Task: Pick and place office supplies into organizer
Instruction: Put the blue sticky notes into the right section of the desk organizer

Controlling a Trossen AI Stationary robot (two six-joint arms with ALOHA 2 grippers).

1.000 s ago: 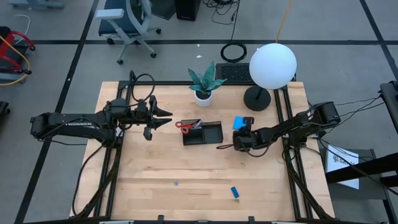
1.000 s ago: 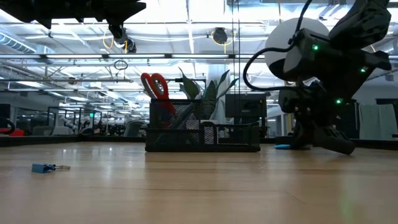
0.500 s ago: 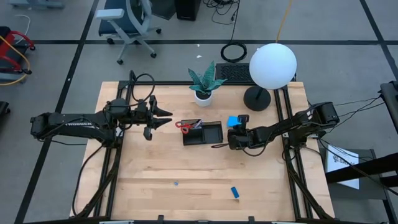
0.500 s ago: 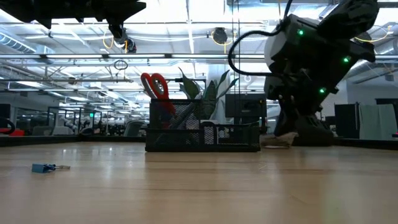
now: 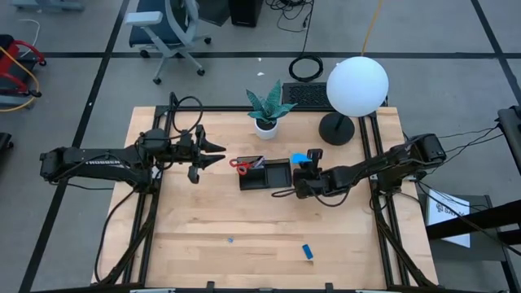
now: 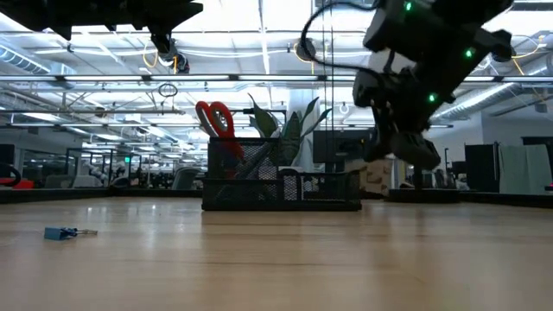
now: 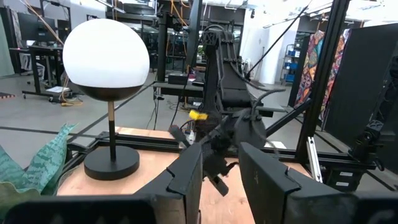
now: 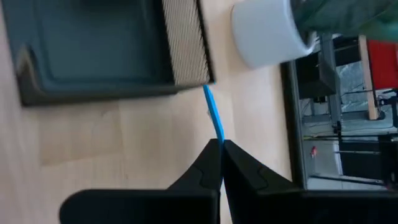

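Note:
The black organizer (image 5: 266, 174) stands mid-table with red-handled scissors (image 5: 238, 163) upright in its left compartment. My right gripper (image 5: 303, 165) hangs just right of it, above the table, shut on the blue note pad (image 5: 301, 156). In the right wrist view the pad (image 8: 213, 115) shows edge-on, beside the organizer's corner (image 8: 186, 68). A small blue block (image 5: 308, 251) lies near the table's front edge. My left gripper (image 5: 213, 155) hovers left of the organizer, open, its fingers (image 7: 186, 177) level and holding nothing. My right gripper pinches the blue note pad by one edge (image 8: 217, 137) between its two shut fingers. The fingers slant downward, coming from the table's right. The pad sticks out past the fingertips, tilted, and is lifted clear of the table.
A potted green plant (image 5: 267, 110) in a white pot (image 8: 270, 31) stands behind the organizer. A lamp with a black round base (image 5: 336, 129) and a white globe (image 5: 356, 85) stands at the far right. Bare wood lies in front of the organizer.
My right gripper has risen and moved toward the table's left, toward the organizer, staying shut. The blue note pad has come up off the table with it and now hangs tilted by the organizer's right end.

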